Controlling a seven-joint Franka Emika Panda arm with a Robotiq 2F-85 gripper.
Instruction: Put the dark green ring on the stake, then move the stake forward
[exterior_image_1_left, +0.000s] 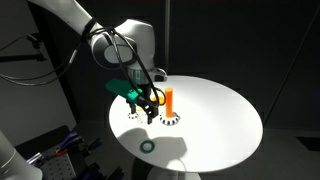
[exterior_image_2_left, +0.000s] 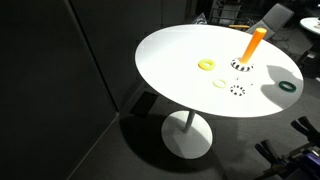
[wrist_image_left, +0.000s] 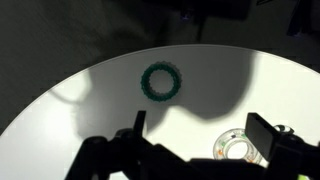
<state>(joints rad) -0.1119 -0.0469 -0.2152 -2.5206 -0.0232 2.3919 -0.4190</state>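
Wrist view, dark green ring (wrist_image_left: 160, 81) (flat, open-centred)

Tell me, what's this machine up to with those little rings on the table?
A robot arm hangs over a round white table, its gripper open and holding nothing. The dark green ring lies flat on the table, not picked up. The stake stands upright with a speckled ring at its foot. A yellow ring and another speckled ring lie on the table too.
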